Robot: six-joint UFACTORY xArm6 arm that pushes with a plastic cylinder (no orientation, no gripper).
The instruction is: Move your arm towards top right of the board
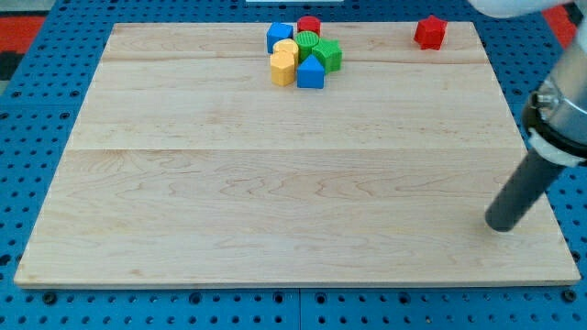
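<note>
My tip (501, 225) rests on the wooden board (275, 183) near its lower right edge, far from all blocks. The dark rod slants up to the view's right. A red star-shaped block (429, 32) sits alone near the board's top right corner. A cluster sits at the top centre: a blue block (279, 36), a red cylinder (308, 25), a green cylinder (307, 43), a green block (328, 55), a yellow block (285, 48), a yellow hexagonal block (282, 68) and a blue triangular block (311, 72).
The board lies on a blue pegboard surface (37, 110). The arm's white and grey body (564, 101) hangs over the board's right edge.
</note>
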